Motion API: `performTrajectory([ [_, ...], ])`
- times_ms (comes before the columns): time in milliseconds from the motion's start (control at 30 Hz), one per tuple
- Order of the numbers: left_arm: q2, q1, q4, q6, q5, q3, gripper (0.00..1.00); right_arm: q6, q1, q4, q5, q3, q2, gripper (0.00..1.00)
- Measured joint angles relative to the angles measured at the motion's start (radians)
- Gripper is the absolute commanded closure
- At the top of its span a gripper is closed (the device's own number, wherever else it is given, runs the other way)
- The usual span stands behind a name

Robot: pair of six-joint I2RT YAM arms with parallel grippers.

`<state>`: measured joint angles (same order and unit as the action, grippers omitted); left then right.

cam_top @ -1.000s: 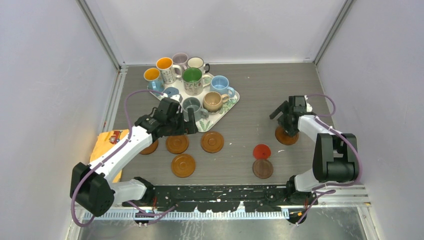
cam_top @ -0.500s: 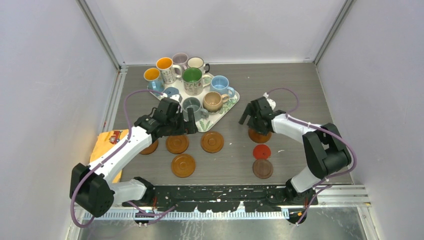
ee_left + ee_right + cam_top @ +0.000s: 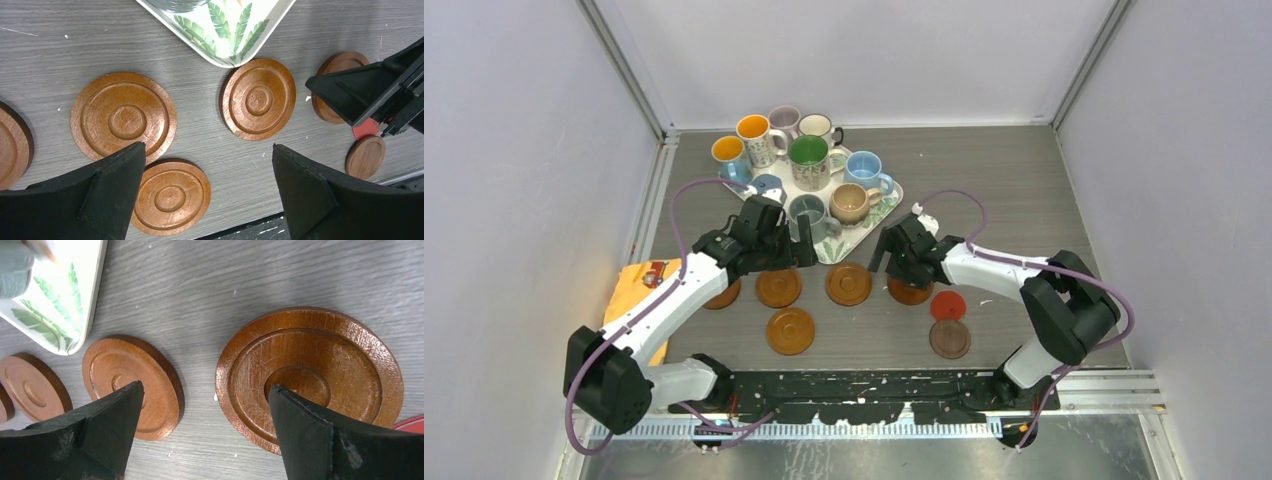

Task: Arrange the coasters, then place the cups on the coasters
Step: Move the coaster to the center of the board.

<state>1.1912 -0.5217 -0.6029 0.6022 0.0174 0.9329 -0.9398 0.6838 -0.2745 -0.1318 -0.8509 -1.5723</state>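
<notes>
Coasters (image 3: pixel 779 288) lie flat on the table (image 3: pixel 1004 180), and none carries a cup. Our right tool (image 3: pixel 205 390) stands spread wide, low over a brown coaster (image 3: pixel 310 365). One finger (image 3: pixel 320 440) covers that coaster's centre hollow; we cannot tell whether it presses on the wood. The other finger hangs over the rim of a second coaster (image 3: pixel 132 385), just beside the first. A red coaster (image 3: pixel 947 304) sits just behind the right tool, and a dark coaster (image 3: pixel 950 338) lies near it, further back toward the arm's base.

Our left tool (image 3: pixel 207 195) is spread as well and pinches nothing. A third coaster (image 3: pixel 171 197) lies below the gap between its fingers, partly hidden by one of them. A fourth coaster (image 3: pixel 123 120) lies just ahead of the fingertips, and a fifth coaster (image 3: pixel 12 145) shows at the side, cut by the frame edge. The cups (image 3: pixel 809 155) stand upright in a cluster ahead of the left tool, most of them on the leaf tray (image 3: pixel 225 30), whose corner lies just beside the second coaster.
</notes>
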Motion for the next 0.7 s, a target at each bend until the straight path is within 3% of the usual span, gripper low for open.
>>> performTrajectory([
  [300,0.001,0.0,0.0,0.0,0.0,0.0,0.0,-0.035,0.039,-0.035,-0.003,-0.012,-0.001,0.0],
  [700,0.001,0.0,0.0,0.0,0.0,0.0,0.0,0.002,0.043,-0.216,-0.071,-0.124,0.015,0.0],
])
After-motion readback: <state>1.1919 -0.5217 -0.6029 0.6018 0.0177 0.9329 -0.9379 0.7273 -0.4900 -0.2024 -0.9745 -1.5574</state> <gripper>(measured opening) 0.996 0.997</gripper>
